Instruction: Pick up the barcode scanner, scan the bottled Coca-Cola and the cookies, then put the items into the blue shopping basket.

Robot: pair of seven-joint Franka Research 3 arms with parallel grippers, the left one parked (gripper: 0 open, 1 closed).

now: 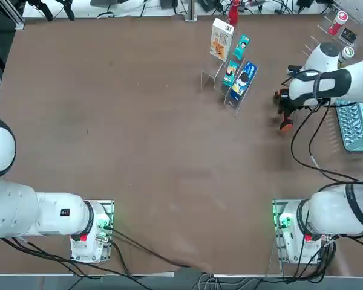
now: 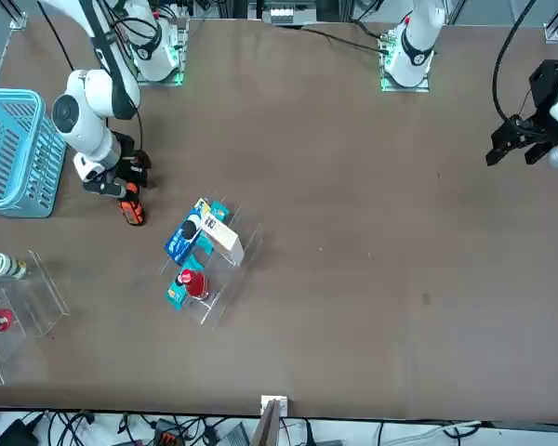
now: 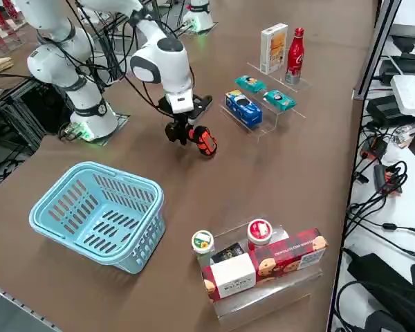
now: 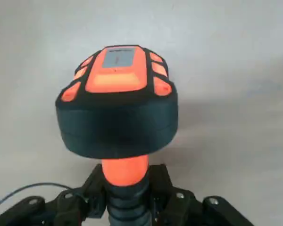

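**Right tool clamped on scanner, beside basket**

- Right tool (image 4: 125, 200) is closed around the handle of the barcode scanner (image 4: 117, 113); the wrist view shows the orange handle pinched between the fingers, black head with orange top panel pointing away from the wrist.
- In the side view the scanner (image 3: 205, 140) hangs under the tool (image 3: 182, 130), low over the bench (image 3: 277, 166); can't tell if it touches the surface.
- Blue shopping basket (image 3: 97, 214) sits near the tool, on the side away from the display rack, nothing visible inside.
- Clear stepped rack (image 3: 263, 114) holds a white box (image 3: 273, 48) and the bottled Coca-Cola (image 3: 295, 57) upright, just beside each other on the back step, well apart from the basket.
- Blue packet (image 3: 243, 108) and two teal packets (image 3: 265, 93) sit on the rack's lower steps.
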